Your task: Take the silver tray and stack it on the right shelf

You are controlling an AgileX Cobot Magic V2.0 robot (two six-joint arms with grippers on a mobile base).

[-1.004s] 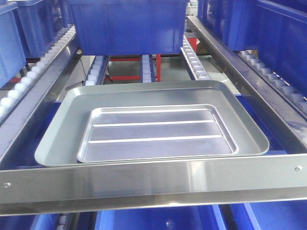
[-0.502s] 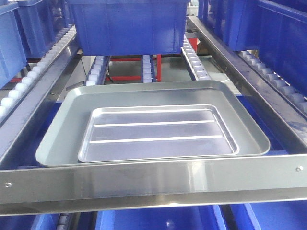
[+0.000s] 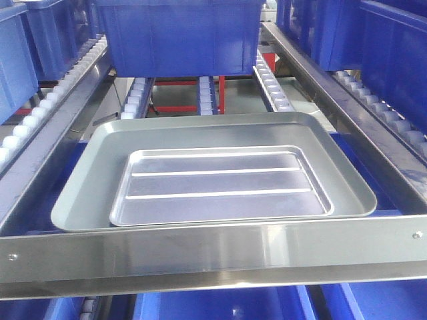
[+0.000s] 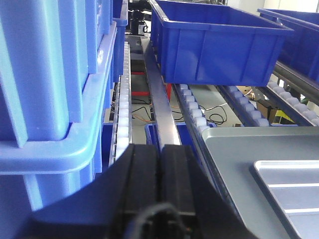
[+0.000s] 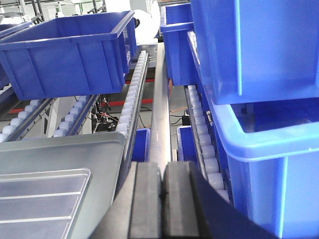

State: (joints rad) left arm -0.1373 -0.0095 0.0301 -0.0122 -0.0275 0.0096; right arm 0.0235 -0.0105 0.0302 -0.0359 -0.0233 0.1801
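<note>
The silver tray [image 3: 220, 187], shiny with two raised ridges, lies flat inside a larger dull grey tray [image 3: 83, 190] on the middle shelf, just behind the shelf's riveted steel front bar [image 3: 213, 250]. Neither gripper shows in the front view. In the left wrist view my left gripper [image 4: 159, 149] is shut on nothing and sits left of the grey tray [image 4: 239, 154], over a steel rail, with a corner of the silver tray [image 4: 294, 184] at the right. In the right wrist view my right gripper [image 5: 163, 167] is shut and empty, right of the silver tray [image 5: 40, 199].
A blue bin [image 3: 177, 37] sits on the roller rails behind the trays. More blue bins [image 3: 393, 60] line both neighbouring lanes and stand close beside each gripper [image 4: 50, 79] [image 5: 264, 149]. White-wheeled rails [image 3: 270, 83] and steel side rails [image 3: 347, 113] flank the trays.
The whole scene has drifted a few pixels right in the front view. The silver tray keeps its place inside the grey tray.
</note>
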